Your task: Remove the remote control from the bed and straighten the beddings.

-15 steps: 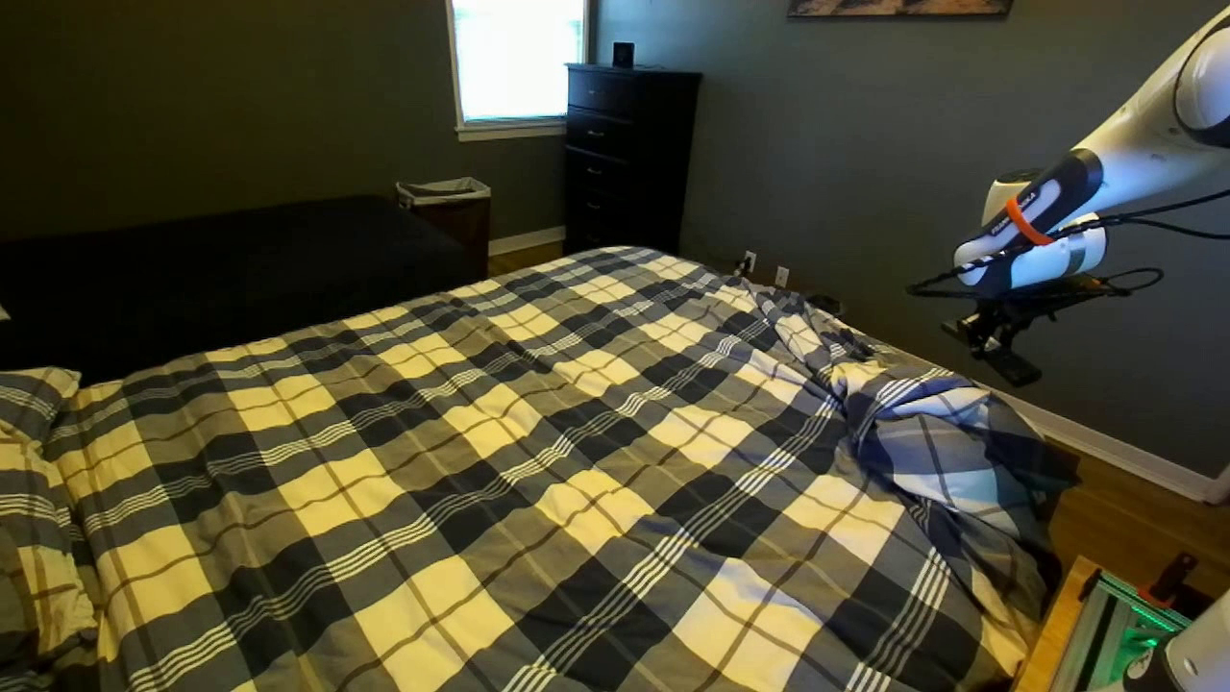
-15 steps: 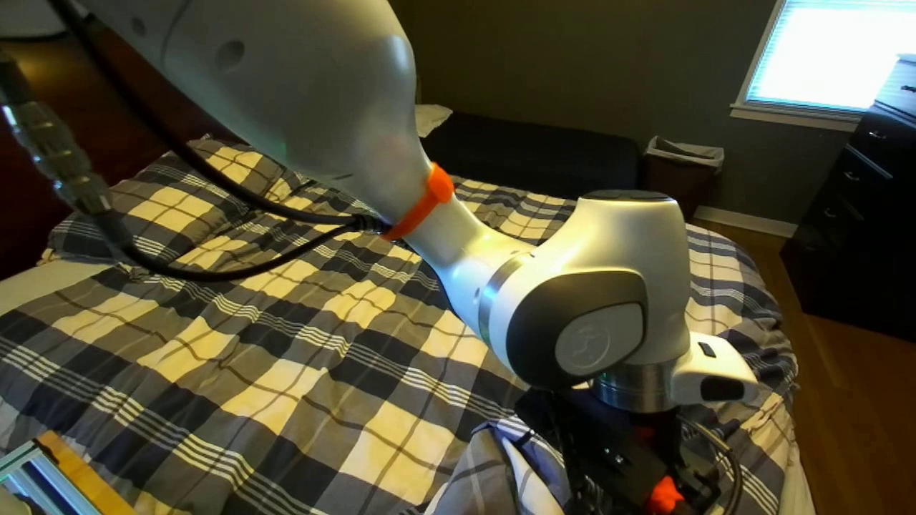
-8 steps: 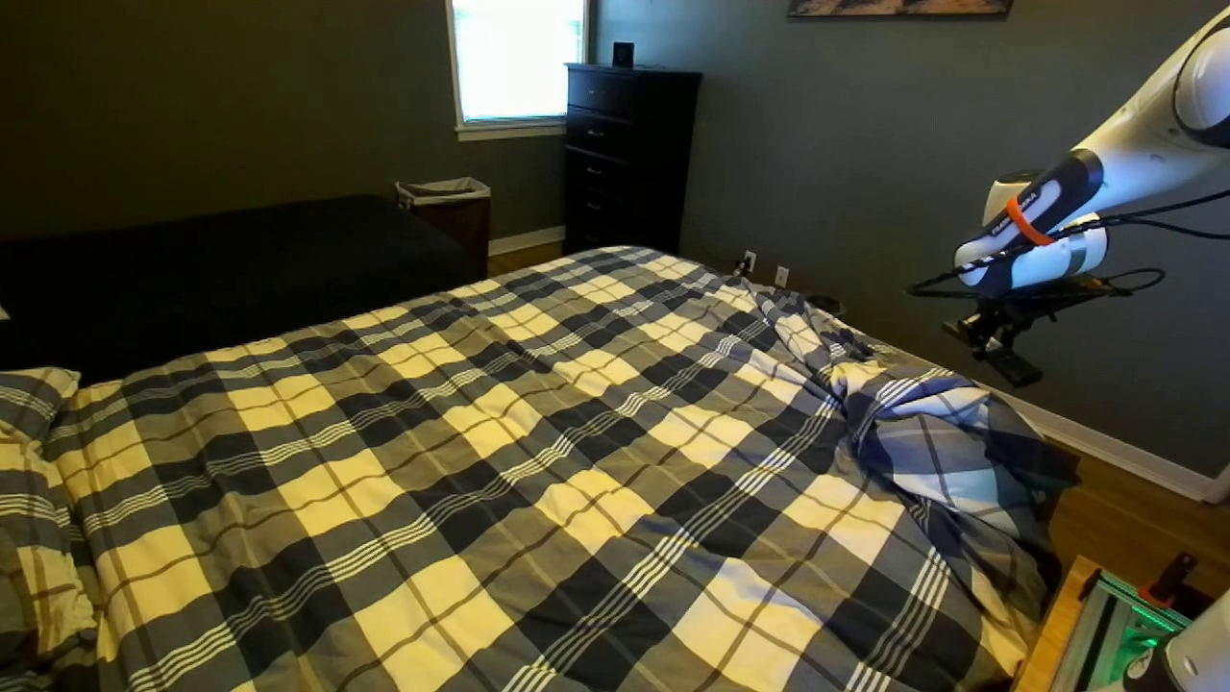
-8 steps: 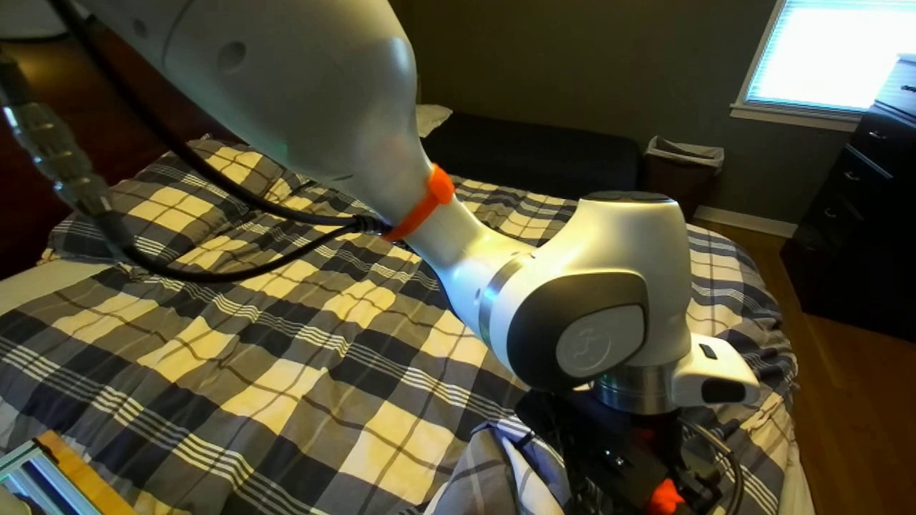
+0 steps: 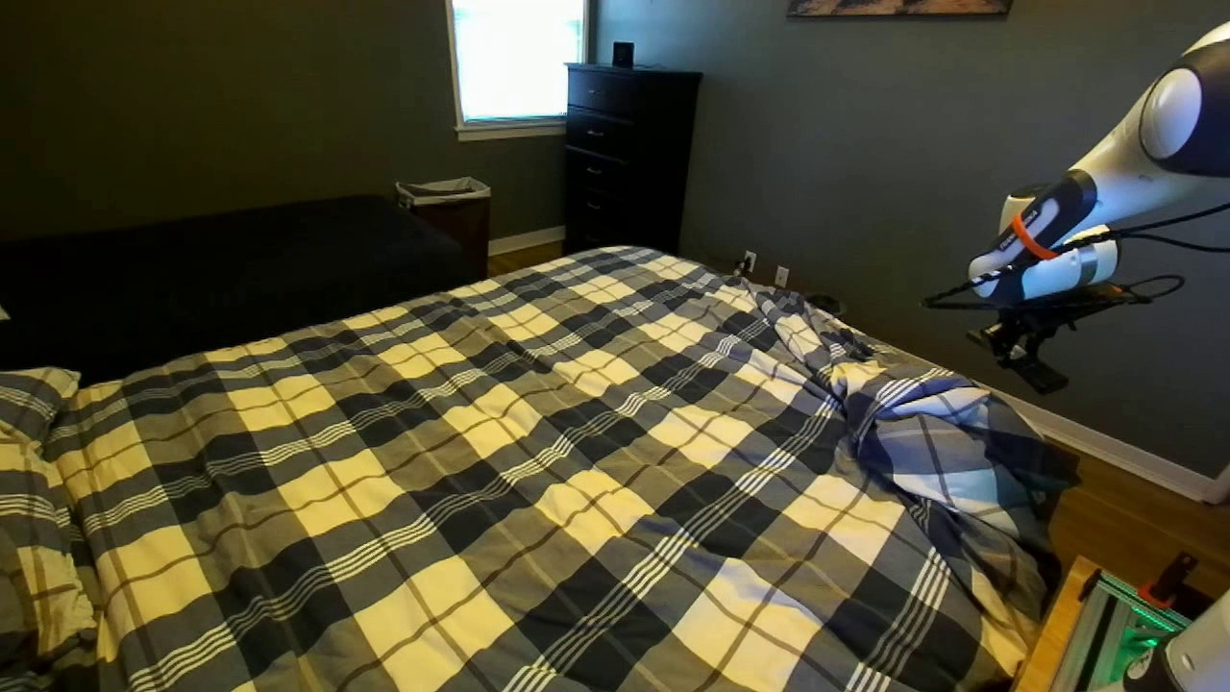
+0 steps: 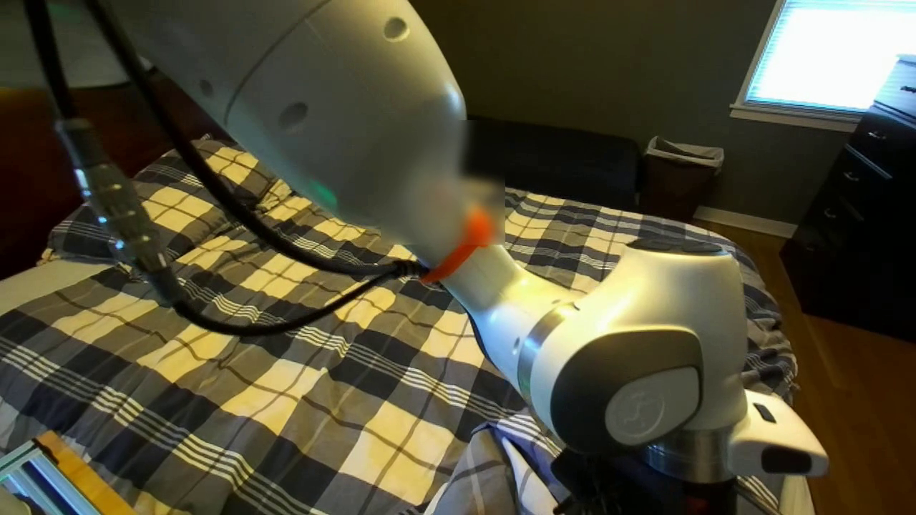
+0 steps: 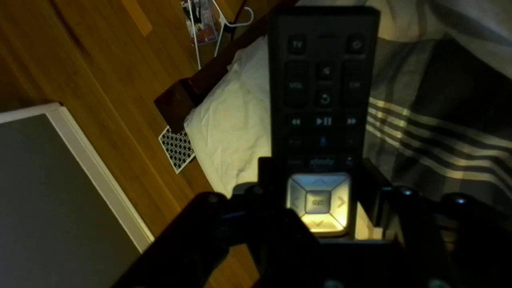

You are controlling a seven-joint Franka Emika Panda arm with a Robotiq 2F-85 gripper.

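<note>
My gripper (image 7: pixel 318 176) is shut on the black remote control (image 7: pixel 320 132), which stands out lengthwise between the fingers, buttons facing the wrist camera. In an exterior view the gripper (image 5: pixel 1028 363) hangs in the air past the bed's foot; a dark flat piece under it may be the remote. In an exterior view the arm hides part of the bed and the fingers are out of frame. The plaid beddings (image 5: pixel 538 413) cover the bed (image 6: pixel 50 282). They are bunched at the foot corner, bluish-grey reverse side showing (image 5: pixel 951 452). A white bed corner (image 7: pixel 230 128) shows below the remote.
Wood floor (image 7: pixel 92 80), hangers (image 7: pixel 220 24) and a checkered card (image 7: pixel 178 150) lie below. A grey wall (image 5: pixel 865 173) stands behind the gripper. A dresser (image 5: pixel 629 154), hamper (image 5: pixel 447 207) and dark couch (image 5: pixel 221 259) are beyond the bed. A wood-edged stand (image 5: pixel 1047 615) is near.
The arm and gripper move slightly right and down in both exterior views over the last half second. Before that they hold still. The beddings look unchanged.
</note>
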